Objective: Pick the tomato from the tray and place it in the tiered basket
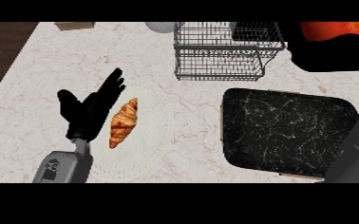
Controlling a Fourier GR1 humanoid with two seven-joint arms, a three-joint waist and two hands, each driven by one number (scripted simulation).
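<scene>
Black right hand [319, 57] curls round the round red-orange tomato [329, 31], just right of the grey wire tiered basket [224, 52]; probably light, slick and bruisable, best cradled about its middle; black left hand [88, 111] rests open.

I see a pale marble counter [189, 123] (faint pinkish veining) with dark wood floor [13, 40] at upper left.

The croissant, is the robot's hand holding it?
No. The croissant lies on a pale round plate beside the open left hand, whose fingers are straight, not curled round it.
</scene>
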